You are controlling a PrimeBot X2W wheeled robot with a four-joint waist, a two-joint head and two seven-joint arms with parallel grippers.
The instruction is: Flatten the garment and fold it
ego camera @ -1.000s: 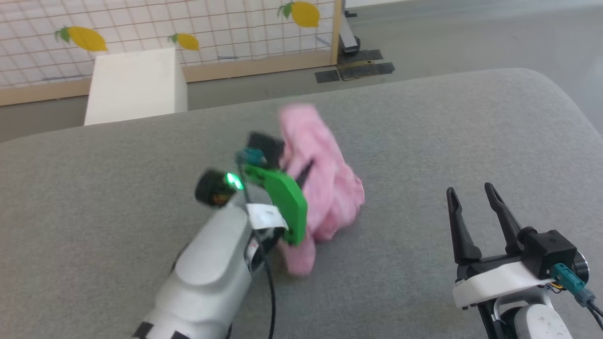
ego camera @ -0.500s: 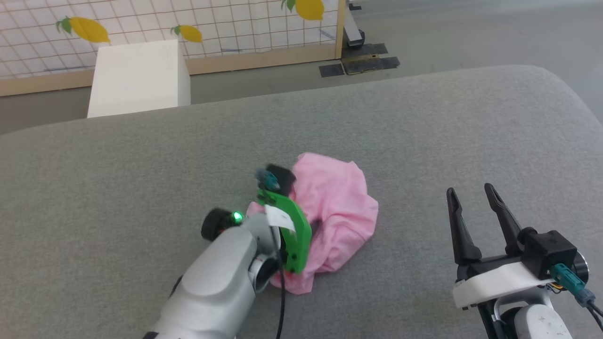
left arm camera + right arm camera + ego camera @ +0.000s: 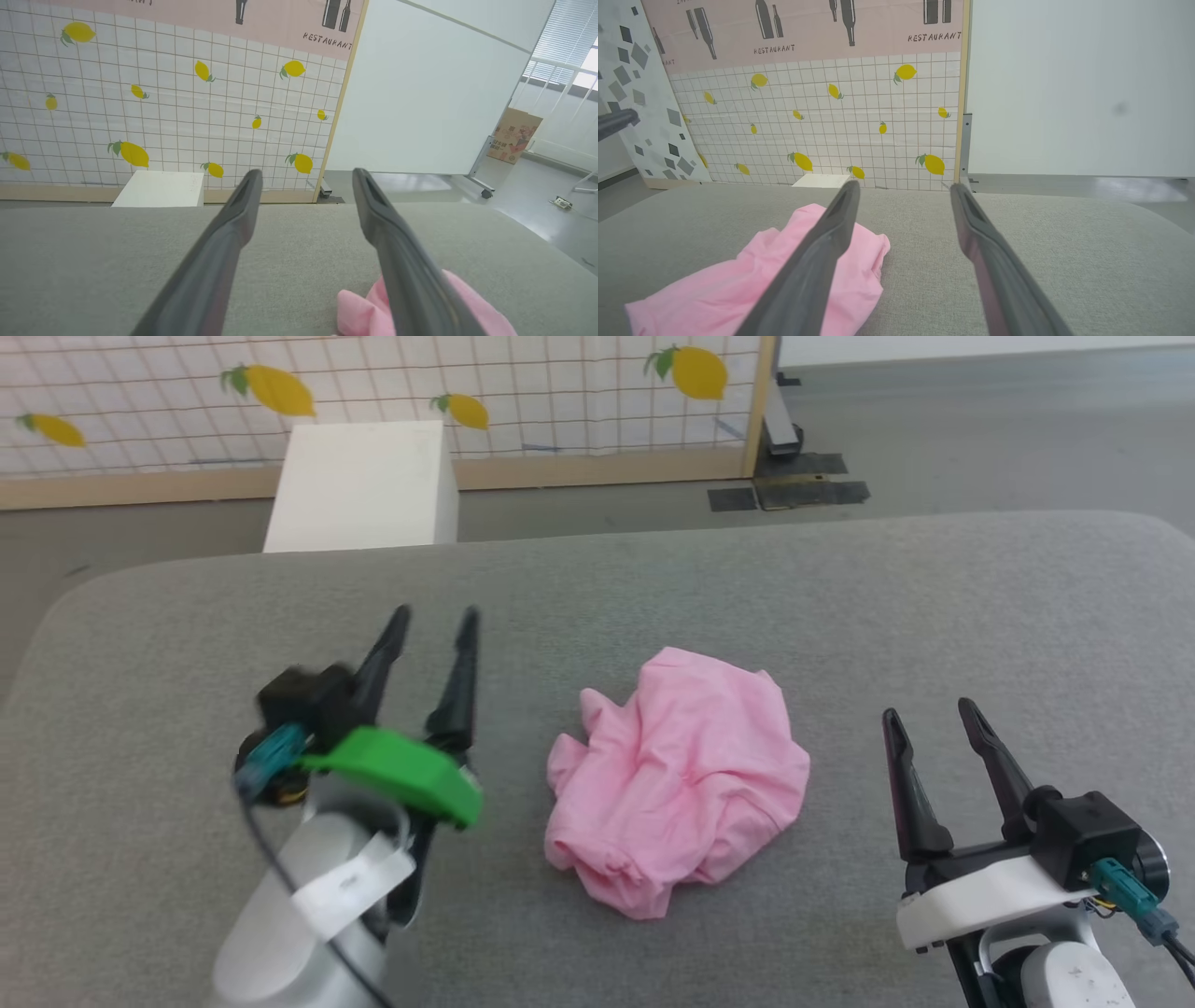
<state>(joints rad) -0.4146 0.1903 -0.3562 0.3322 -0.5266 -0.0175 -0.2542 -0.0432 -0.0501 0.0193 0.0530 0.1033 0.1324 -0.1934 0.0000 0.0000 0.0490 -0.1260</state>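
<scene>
1. Nearest, at the lower right of the head view, the right gripper (image 3: 929, 709) is seen. Its two dark fingers are spread with nothing between them, so it is released and kept apart from the cloth.
2. Slightly farther, at the left, the left gripper (image 3: 435, 613) is seen with its two fingers likewise parted and empty, pointed away from the robot. A green bracket (image 3: 401, 779) is carried behind them and is blurred.
3. Between the two grippers, one garment (image 3: 677, 779) is laid on the grey cushioned surface (image 3: 840, 597) and is touched by neither.
4. The garment is bunched into a rounded pink heap. Its slightly longer extent is run from the near-left lobe to the far-right corner. Which end is the waistband cannot be told.
5. In the right wrist view the heap is seen to the left of that gripper's fingers. In the left wrist view a pink corner is seen at the lower right.
6. Beyond the surface, one white box (image 3: 364, 485) is stood on the floor, and two dark flat patches (image 3: 789, 495) are seen to its right.
7. Farthest, a gridded wall panel (image 3: 560, 392) is seen, edged by one wooden post (image 3: 761, 401). Four printed lemons are counted on it in the head view.
</scene>
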